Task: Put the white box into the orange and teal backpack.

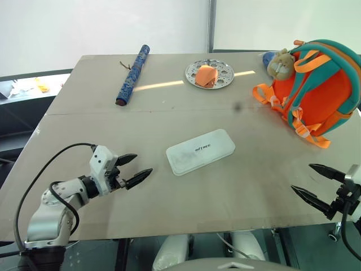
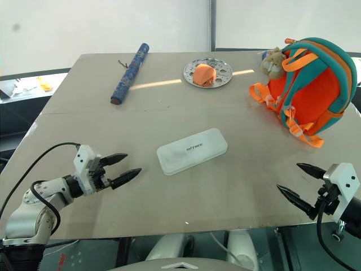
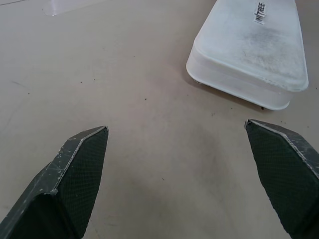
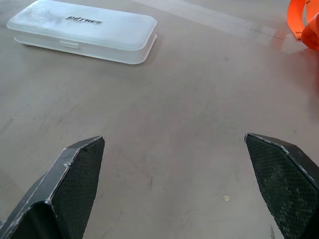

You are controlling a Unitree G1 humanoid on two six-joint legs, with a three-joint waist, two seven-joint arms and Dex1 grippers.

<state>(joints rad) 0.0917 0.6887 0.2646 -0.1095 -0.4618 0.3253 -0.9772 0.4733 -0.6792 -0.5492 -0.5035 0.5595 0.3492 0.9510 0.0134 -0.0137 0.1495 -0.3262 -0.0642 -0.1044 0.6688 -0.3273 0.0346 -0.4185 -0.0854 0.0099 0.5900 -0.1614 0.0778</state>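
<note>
While both claws hover apart over the near edge, the scene lists as follows.
Surface: wide beige rectangular surface [image 1: 113, 130], with a seam running across it from side to side.
White box: flat white rectangular plastic case with rounded corners and small dark lettering [image 1: 200, 151], lying flat near the middle of the surface, lid closed, touched by nothing.
Backpack: small orange backpack with teal trim and orange straps [image 1: 318, 90], at the far right corner, straps facing the middle; a beige plush animal charm [image 1: 280, 64] rests against its left side.
Plate: round silver metal plate holding an orange food piece [image 1: 210, 74], by the far edge, left of the backpack.
Roll: long blue patterned roll [image 1: 133, 74], lying slantwise by the far edge, left of the plate.
Left claw [image 1: 137, 169]: released, fingers spread wide, empty, near the near left corner, pointing toward the box.
Right claw [image 2: 302, 185]: released, fingers spread wide, empty, at the near right corner, well apart from box and backpack.
</note>
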